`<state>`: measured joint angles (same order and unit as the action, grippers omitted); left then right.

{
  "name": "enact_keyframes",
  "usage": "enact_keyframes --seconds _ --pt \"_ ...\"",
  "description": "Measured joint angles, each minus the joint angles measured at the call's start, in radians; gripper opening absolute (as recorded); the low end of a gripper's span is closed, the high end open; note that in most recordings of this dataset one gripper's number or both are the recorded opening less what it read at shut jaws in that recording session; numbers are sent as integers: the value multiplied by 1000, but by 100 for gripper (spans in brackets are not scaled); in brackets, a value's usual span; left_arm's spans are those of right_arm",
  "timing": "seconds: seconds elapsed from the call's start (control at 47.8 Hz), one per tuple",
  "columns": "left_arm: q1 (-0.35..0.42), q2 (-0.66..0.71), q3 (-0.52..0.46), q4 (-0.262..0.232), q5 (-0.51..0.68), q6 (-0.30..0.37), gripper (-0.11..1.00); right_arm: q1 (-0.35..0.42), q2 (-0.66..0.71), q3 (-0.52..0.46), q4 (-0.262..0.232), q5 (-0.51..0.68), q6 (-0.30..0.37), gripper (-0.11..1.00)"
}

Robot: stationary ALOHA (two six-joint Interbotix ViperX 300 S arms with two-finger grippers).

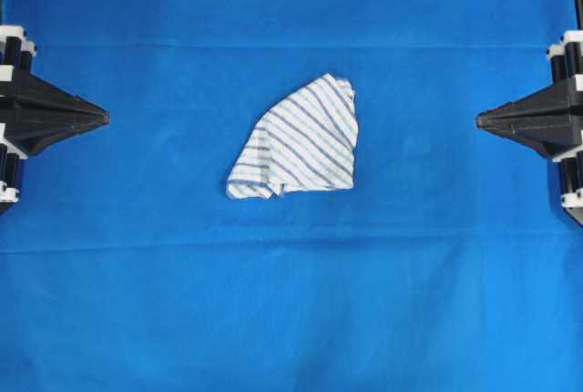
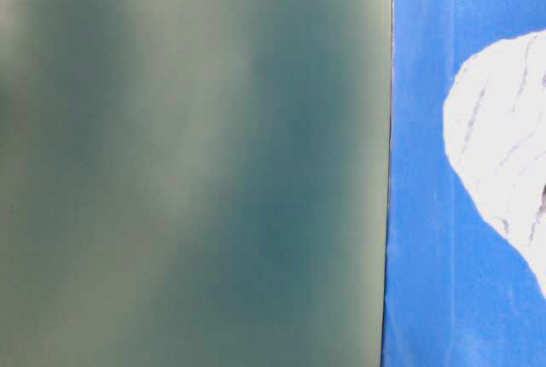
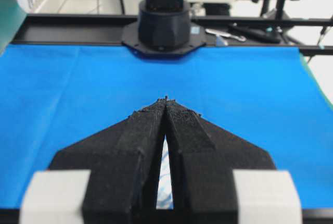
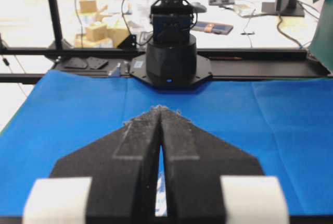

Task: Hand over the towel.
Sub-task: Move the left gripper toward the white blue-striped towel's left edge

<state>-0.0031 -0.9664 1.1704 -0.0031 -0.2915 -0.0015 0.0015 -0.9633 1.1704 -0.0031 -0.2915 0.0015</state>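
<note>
Towel [image 1: 299,139], white with thin blue and grey stripes, lay crumpled in a rough triangle near the middle of the worktop [image 1: 291,319], its peak pointing to the far edge and a bunched fold at its near left corner. It rested on the plain blue cover, touched by nothing. At table level only a pale, blurred edge of it [image 2: 503,136] showed.

Well apart from it on either side, both arms sat at the worktop's ends. The left gripper [image 1: 102,118] pointed inward with its fingers pressed together to a tip and holding nothing; its wrist view showed the same narrow slit [image 3: 166,100], with a sliver of striped cloth seen through it. The right gripper [image 1: 480,119] mirrored it, likewise closed and empty [image 4: 159,108].

Nothing of the handover looked begun. The likely trouble was the cloth itself: limp and folded in layers, it could be pinched by a single layer and slip out, or the blue cover could be caught with it. At the pass, a drooping towel could offer the second gripper little to seize.
</note>
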Motion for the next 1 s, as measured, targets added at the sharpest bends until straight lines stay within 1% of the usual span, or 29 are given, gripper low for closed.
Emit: enact_keyframes --seconds 0.105,0.209,0.314,0.481,0.523,0.564,0.627,0.753,0.836,0.899,1.003 --pt "3 25 -2 -8 -3 14 0 -2 8 -2 0 12 -2 0" --pt "6 94 -20 -11 -29 17 0 -2 18 -5 0 46 -2 0" --pt "5 183 -52 -11 -52 14 0 -2 29 -12 0 63 0 0" --pt "6 360 -133 -12 -58 17 1 -3 34 -18 0 69 0 0" --pt "6 399 -153 -11 -60 14 3 -3 34 -18 0 69 0 0" --pt "6 439 -175 -12 -57 11 10 -2 34 -20 0 69 0 0" --pt "8 494 -206 -12 -48 15 24 -3 35 -18 0 69 3 0" --pt "12 603 -275 -12 8 12 63 -3 40 -20 0 69 3 0" --pt "18 672 -322 -12 61 12 83 -3 46 -20 0 72 3 0" --pt "23 736 -359 -12 101 11 92 -3 52 -20 0 72 3 0" --pt "32 841 -407 -14 143 -3 94 -2 63 -18 0 72 3 0"
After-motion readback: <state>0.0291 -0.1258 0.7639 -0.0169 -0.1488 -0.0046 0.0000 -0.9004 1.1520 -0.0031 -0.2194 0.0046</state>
